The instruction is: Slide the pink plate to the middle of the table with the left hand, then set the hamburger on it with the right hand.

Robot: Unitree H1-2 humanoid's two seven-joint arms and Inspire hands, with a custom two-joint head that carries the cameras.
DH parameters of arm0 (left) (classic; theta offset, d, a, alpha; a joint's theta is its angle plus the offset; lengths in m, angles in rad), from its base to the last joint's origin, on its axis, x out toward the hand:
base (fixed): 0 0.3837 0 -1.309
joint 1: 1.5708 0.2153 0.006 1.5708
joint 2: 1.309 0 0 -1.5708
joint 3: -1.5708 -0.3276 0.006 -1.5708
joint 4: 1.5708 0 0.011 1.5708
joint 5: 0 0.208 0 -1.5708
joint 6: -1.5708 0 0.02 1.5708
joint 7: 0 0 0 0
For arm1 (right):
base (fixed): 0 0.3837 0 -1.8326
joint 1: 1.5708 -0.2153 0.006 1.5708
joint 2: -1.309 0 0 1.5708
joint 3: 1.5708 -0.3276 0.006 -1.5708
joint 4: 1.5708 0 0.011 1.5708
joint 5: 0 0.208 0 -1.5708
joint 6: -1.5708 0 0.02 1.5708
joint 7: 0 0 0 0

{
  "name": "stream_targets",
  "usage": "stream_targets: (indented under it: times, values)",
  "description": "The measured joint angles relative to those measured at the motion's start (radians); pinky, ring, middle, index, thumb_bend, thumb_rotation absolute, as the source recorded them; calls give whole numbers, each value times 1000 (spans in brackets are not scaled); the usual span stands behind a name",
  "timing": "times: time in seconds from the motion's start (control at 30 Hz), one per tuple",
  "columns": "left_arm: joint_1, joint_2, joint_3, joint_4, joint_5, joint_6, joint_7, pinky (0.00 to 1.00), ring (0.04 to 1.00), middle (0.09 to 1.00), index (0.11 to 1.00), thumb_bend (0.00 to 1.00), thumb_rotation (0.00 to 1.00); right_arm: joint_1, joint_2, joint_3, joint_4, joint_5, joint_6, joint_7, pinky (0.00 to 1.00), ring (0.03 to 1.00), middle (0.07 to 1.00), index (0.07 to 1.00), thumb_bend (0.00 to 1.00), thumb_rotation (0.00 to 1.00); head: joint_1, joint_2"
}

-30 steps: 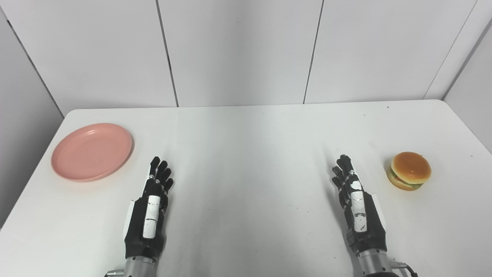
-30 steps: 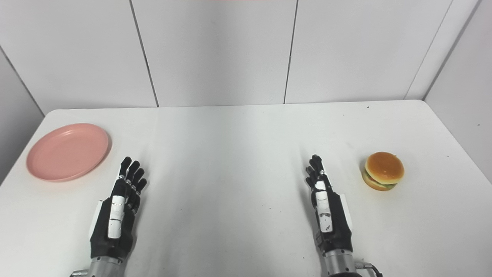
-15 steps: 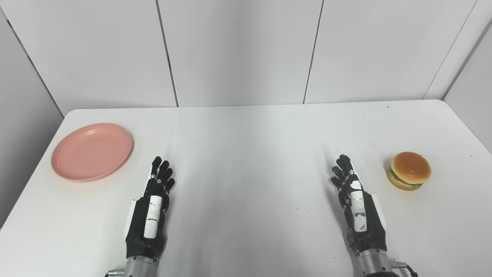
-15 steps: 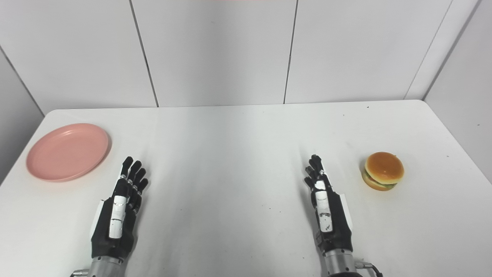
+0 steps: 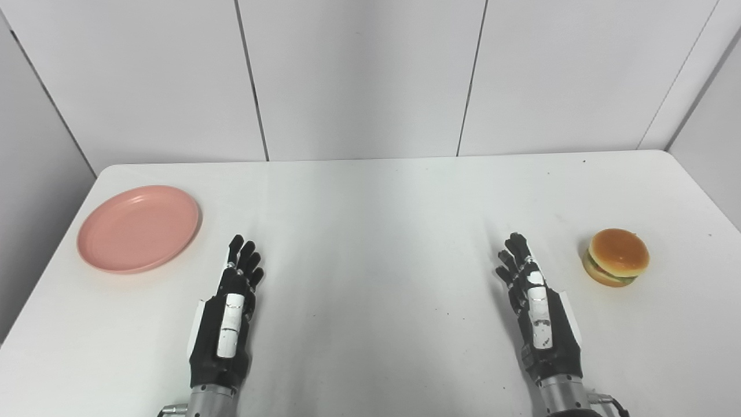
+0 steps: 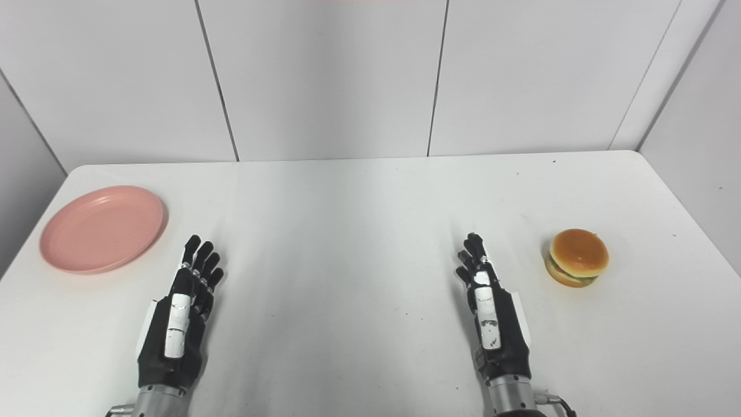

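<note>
You have a broad white surface [image 5: 370,231] in front of you, backed by plain white wall panels, and almost nothing on it has changed over the last second: the plate, the burger and both arms sit where they were, with only a slight shift in the fingers of each hand. That tells you the task has not really begun. The pink plate [image 5: 139,227] lies flat at the far left of the surface, close to its left edge and well apart from the middle, where it has to end up. Your left hand [image 5: 227,313] rests low over the surface just to the right of and nearer than the plate, fingers extended and a little apart, holding nothing and not touching the rim. Your right hand [image 5: 535,310] mirrors it on the right side, fingers likewise extended and empty. The hamburger [image 5: 616,256] sits upright at the right of the surface, just right of that hand's fingertips but clear of them. Your first move is likely to bring the left hand over to the plate's rim and draw it rightward; the right hand can wait until the plate is centred.
</note>
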Motion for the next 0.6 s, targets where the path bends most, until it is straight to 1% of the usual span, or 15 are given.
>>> stream_targets:
  times: [0.1, 0.17, 0.2, 0.23, 0.3, 0.4, 0.43, 0.5, 0.57, 0.6]
  values:
    - [0, 0, -1, 0, 2, 0, 0, 1000, 1000, 1000, 1000, 857, 869, 0, 0, 0, 1, 1, 0, 0, 947, 949, 960, 943, 827, 1000, 12, -6]
    - [-1, 0, -3, 3, 8, 0, 0, 1000, 999, 1000, 1000, 857, 880, -1, -2, -1, 3, 10, 0, 4, 957, 954, 964, 947, 828, 1000, 54, -23]
    - [-3, 0, -5, 5, 9, 0, 0, 1000, 1000, 1000, 1000, 853, 881, -2, -4, -1, 5, 17, 0, 7, 962, 956, 966, 949, 826, 1000, 54, -23]
    - [-5, 0, -7, 8, 10, 0, 0, 1000, 1000, 1000, 1000, 852, 881, -4, -8, -2, 9, 23, 0, 12, 968, 960, 969, 952, 825, 1000, 69, -28]
    - [-11, -1, -16, 16, 23, 0, 1, 1000, 1000, 1000, 1000, 844, 892, -8, -17, -5, 17, 34, 0, 18, 969, 961, 971, 954, 828, 1000, 116, -46]
    - [-22, -6, -32, 30, 46, 0, 2, 1000, 1000, 1000, 1000, 808, 903, -22, -35, -14, 38, 48, -7, 31, 968, 964, 974, 959, 818, 1000, 137, -55]
    - [-25, -11, -36, 34, 52, 0, 3, 1000, 1000, 1000, 1000, 795, 904, -25, -42, -19, 45, 55, -12, 36, 966, 962, 973, 959, 814, 1000, 168, -81]
    - [-31, -28, -41, 42, 59, -1, 5, 995, 1000, 1000, 1000, 771, 895, -35, -55, -30, 61, 65, -24, 41, 964, 961, 974, 960, 808, 1000, 169, -81]
    - [-35, -44, -49, 55, 74, -6, 9, 996, 1000, 1000, 1000, 744, 888, -42, -63, -39, 70, 76, -28, 43, 967, 960, 974, 957, 815, 1000, 210, -112]
    - [-37, -49, -53, 60, 79, -8, 11, 999, 1000, 1000, 1000, 728, 892, -43, -63, -41, 72, 79, -28, 44, 978, 966, 977, 956, 818, 1000, 218, -118]
